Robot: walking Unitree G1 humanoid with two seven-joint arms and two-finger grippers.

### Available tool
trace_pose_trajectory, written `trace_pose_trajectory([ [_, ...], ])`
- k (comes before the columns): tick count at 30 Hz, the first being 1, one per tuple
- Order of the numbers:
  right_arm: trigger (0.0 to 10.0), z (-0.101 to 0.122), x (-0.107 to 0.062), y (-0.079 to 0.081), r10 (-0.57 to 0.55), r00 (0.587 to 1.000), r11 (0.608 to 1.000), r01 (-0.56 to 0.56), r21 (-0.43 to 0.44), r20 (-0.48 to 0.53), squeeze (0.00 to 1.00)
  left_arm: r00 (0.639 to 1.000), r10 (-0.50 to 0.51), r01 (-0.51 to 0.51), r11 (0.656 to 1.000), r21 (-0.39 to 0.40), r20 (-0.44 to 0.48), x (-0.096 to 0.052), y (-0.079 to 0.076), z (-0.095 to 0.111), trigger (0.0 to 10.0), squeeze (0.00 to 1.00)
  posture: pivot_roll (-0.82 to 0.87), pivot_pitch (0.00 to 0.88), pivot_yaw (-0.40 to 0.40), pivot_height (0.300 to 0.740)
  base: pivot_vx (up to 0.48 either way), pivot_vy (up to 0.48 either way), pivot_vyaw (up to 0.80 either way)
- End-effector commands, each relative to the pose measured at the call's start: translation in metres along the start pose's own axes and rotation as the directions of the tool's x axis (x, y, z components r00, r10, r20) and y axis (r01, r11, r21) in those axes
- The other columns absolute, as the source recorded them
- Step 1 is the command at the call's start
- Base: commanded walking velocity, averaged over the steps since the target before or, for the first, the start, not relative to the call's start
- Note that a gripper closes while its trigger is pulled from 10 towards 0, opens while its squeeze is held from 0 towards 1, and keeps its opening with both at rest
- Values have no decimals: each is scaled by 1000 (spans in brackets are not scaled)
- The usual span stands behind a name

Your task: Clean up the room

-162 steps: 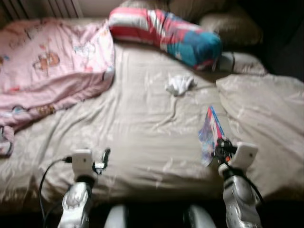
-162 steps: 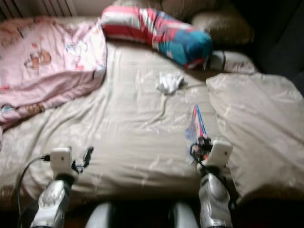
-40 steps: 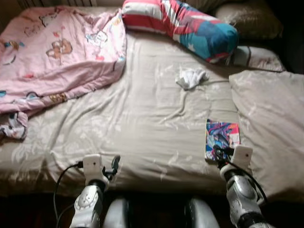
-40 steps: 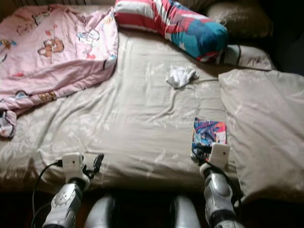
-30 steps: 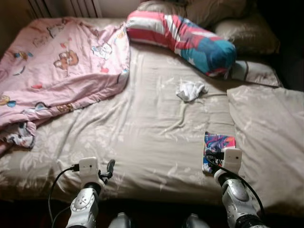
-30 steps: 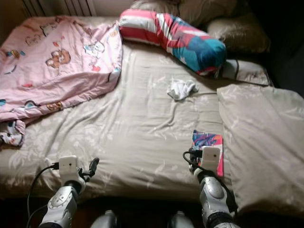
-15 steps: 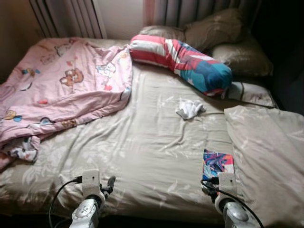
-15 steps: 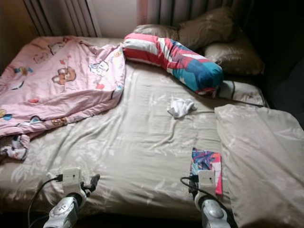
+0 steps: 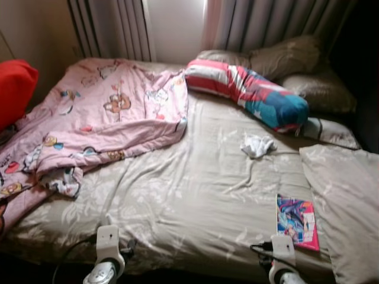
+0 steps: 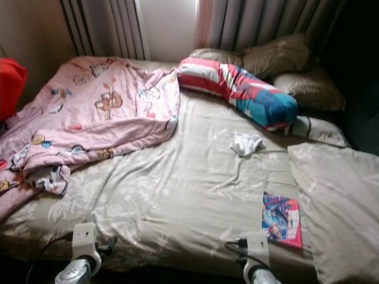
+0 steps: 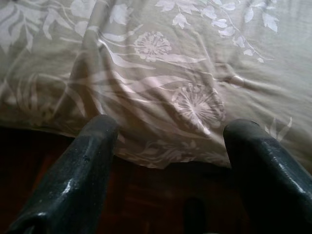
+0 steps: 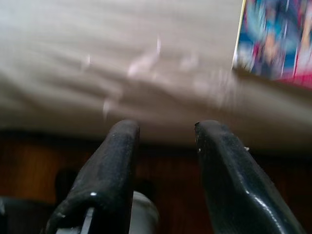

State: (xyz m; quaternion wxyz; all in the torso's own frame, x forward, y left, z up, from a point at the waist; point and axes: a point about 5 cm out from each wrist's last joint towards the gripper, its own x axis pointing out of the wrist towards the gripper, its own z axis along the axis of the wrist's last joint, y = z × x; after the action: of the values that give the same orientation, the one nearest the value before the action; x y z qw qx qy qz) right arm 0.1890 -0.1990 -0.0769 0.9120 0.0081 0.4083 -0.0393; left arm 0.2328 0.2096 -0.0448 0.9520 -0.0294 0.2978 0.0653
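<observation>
A colourful book [image 9: 296, 220] lies flat on the beige sheet [image 9: 195, 189] near the bed's front right corner. My right gripper [image 12: 166, 126] hangs open just off the bed's near edge, a little short of the book [image 12: 275, 44], with nothing between its fingers. My left gripper [image 11: 170, 124] is open too, at the front left edge over the flowered sheet. A crumpled white cloth [image 9: 256, 144] sits mid-bed. A pink cartoon blanket [image 9: 100, 124] is bunched over the left half.
A striped red, white and teal bolster [image 9: 249, 93] lies across the head of the bed, brown pillows [image 9: 284, 56] behind it. A large beige pillow [image 9: 343, 201] covers the right edge. Something red [image 9: 15, 89] stands at the far left. Grey curtains [image 9: 266, 23] hang behind.
The book, first held upright in my right gripper, now lies flat and free on the sheet. The camera has backed off and tilted up, and my right gripper has sunk to the bed's near edge.
</observation>
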Motion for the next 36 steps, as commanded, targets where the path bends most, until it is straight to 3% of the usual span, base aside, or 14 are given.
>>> trace_pose_trajectory([
  [1, 10000, -10, -3, -11, -36, 999, 999, 37, 29, -40, 0, 999, -36, 36, 999, 15, -28, 1, -8, -2, 10000, 0, -3, 107, -4, 740, 0, 480, 0],
  [8, 10000, -31, -12, -25, -65, 992, 996, 70, 49, -108, 0, 994, -31, 33, 999, 19, -102, -2, -7, -14, 10000, 0, -13, 121, 8, 740, 0, 480, 0],
  [15, 10000, -29, -11, -25, -80, 991, 995, 85, 45, -111, 0, 989, -30, 31, 1000, 2, -147, -7, -7, -27, 10000, 0, -23, 139, 11, 740, 0, 480, 0],
  [26, 10000, -21, -5, -4, -49, 992, 998, 52, 19, -113, 0, 983, 5, -8, 1000, -16, -184, -11, 1, -36, 10000, 0, -25, 155, 7, 740, 0, 480, 0],
  [30, 10000, -18, -2, 5, -43, 993, 999, 43, 0, -107, 0, 980, 15, -18, 1000, -18, -198, -13, 4, -40, 10000, 0, -24, 161, 9, 740, 0, 480, 609],
  [36, 10000, -21, -3, 5, -44, 992, 999, 47, 18, -117, 0, 978, 18, -22, 1000, -16, -208, -14, 5, -42, 10000, 0, -23, 162, 10, 740, 0, 480, 265],
])
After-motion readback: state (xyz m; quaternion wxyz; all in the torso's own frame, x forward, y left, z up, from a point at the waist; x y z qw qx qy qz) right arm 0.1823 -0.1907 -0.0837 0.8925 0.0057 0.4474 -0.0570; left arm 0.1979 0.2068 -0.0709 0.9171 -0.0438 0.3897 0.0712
